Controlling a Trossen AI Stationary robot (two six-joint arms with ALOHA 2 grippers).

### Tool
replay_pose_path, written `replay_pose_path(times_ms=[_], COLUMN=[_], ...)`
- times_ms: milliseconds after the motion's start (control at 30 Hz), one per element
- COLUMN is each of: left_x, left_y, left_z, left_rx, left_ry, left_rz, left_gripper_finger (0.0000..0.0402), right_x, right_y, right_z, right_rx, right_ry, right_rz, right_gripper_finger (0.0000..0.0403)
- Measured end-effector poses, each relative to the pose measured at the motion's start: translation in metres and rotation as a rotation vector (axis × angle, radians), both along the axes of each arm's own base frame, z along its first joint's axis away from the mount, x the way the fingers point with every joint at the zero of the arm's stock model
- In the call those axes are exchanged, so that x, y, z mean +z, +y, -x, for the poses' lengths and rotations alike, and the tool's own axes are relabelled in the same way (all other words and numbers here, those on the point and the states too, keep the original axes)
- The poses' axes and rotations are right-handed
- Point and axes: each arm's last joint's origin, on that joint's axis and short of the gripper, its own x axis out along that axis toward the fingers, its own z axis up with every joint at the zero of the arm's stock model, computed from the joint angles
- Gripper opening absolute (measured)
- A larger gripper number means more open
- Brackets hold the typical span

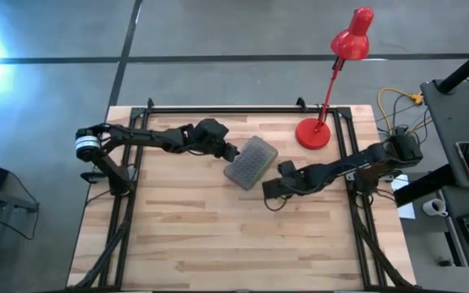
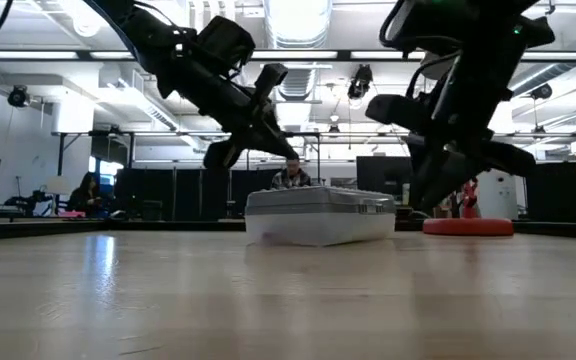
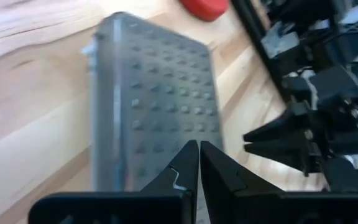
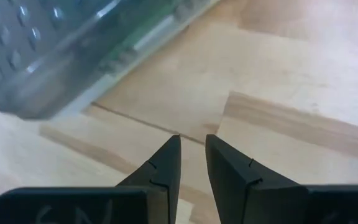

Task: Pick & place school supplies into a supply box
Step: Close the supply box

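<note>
The supply box (image 1: 251, 161) lies with its studded grey lid shut on the table's middle, its bottom flat on the wood (image 2: 318, 215). Something green (image 4: 166, 14) shows through its translucent wall; the other school supplies are hidden under the lid. My left gripper (image 1: 233, 152) hovers shut over the box's left end, slanting down at the lid (image 3: 199, 149). My right gripper (image 1: 269, 189) hangs above bare wood just off the box's near right end, pointing steeply down. A narrow gap shows between its fingertips (image 4: 192, 146), with nothing in it.
A red desk lamp (image 1: 314, 133) stands at the table's far right, its base (image 2: 468, 226) to the right of the box and a little farther back. Black frame rails (image 1: 218, 108) run along the far and side edges. A person (image 2: 290, 175) sits in the room beyond. Bare wood stretches toward the near edge.
</note>
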Motion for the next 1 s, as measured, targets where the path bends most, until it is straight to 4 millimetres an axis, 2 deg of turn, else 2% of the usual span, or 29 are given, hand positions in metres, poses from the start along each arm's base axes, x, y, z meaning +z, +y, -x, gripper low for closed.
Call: replay_pose_path(times_ms=[133,333,433,600,767,867,1000], left_x=[-0.008,-0.034,-0.04,-0.04,-0.027,-0.022,-0.025], left_y=[0.0,0.002,0.002,-0.003,-0.01,-0.012,-0.013], left_z=[-0.015,-0.044,-0.051,-0.041,-0.024,-0.014,-0.007], left_rx=[-0.01,-0.035,-0.075,-0.117,-0.101,-0.068,-0.057], left_ry=[-0.03,0.071,0.16,0.302,0.316,0.32,0.328], left_rz=[-0.01,0.006,-0.007,-0.047,-0.056,-0.075,-0.081], left_gripper_finger=[0.0001,0.0001,0.0001,0.0001,0.0001,0.0001,0.0001], right_x=[0.007,0.016,0.015,0.009,-0.003,-0.008,-0.018], right_y=[-0.011,-0.026,-0.03,-0.031,-0.031,-0.03,-0.029], right_z=[0.002,-0.007,-0.011,-0.008,-0.006,-0.012,-0.023], right_rx=[-0.045,-0.088,-0.14,-0.217,-0.232,-0.225,-0.236], right_ry=[-0.032,-0.145,-0.184,-0.211,-0.28,-0.377,-0.441], right_rz=[-0.008,-0.052,-0.081,-0.121,-0.171,-0.204,-0.239], right_gripper_finger=[0.0068,0.0068,0.0068,0.0068,0.0068,0.0068,0.0068])
